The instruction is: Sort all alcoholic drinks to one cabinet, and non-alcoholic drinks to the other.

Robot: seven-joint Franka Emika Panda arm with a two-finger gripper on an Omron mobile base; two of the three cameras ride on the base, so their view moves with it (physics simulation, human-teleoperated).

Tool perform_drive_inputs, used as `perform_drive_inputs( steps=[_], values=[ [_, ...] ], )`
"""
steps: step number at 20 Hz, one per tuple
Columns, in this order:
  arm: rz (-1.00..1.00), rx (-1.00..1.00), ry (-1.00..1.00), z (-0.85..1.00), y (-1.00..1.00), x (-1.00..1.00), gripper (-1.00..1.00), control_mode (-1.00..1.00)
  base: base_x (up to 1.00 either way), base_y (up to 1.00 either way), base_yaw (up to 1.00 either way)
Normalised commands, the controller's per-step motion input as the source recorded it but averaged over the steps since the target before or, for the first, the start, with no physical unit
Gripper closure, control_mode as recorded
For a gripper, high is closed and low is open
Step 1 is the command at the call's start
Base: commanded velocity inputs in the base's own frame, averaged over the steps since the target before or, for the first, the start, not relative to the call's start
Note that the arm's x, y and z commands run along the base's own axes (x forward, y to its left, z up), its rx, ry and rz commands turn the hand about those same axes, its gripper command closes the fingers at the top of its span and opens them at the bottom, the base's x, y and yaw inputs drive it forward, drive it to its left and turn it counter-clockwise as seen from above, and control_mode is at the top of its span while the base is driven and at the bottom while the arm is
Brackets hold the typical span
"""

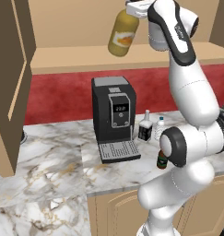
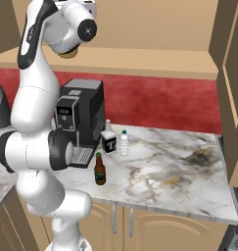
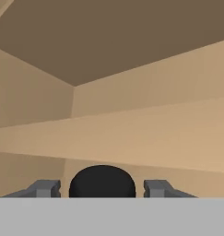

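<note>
Drinks still waiting on the marbled white counter (image 2: pixel 179 171) come first: nearest the edge stands the small dark brown beer bottle with a green label (image 2: pixel 100 169), and just beyond it, side by side near the black coffee machine (image 1: pixel 112 113), the squarish clear bottle with a black white-lettered label (image 2: pixel 108 139) and the small clear ribbed water bottle (image 2: pixel 124 143). Farther up, the gripper (image 1: pixel 137 9) is clamped on the large yellow-orange juice bottle with an orange label (image 1: pixel 122 36), hanging tilted above the wide tan wooden cabinet's long shelf (image 1: pixel 85 60). By my judgement, nothing is shelved yet; the juice is being placed and three bottles remain.
</note>
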Motion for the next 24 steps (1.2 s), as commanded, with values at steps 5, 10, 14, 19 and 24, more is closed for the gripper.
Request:
perform_drive_inputs(
  steps=[5,10,14,19,24],
  values=[
    [-0.06,0.00,0.00,0.00,0.00,0.20,1.00,-1.00,0.00,0.00,0.00],
    [-0.07,0.00,0.00,-0.13,0.00,0.22,1.00,-1.00,0.00,0.00,0.00],
    [-0.07,0.00,0.00,-0.18,0.00,0.25,1.00,-1.00,0.00,0.00,0.00],
    [-0.07,0.00,0.00,-0.10,0.00,0.26,1.00,-1.00,0.00,0.00,0.00],
    [-0.08,0.00,0.00,-0.15,0.01,0.24,1.00,-1.00,0.00,0.00,0.00]
  ],
)
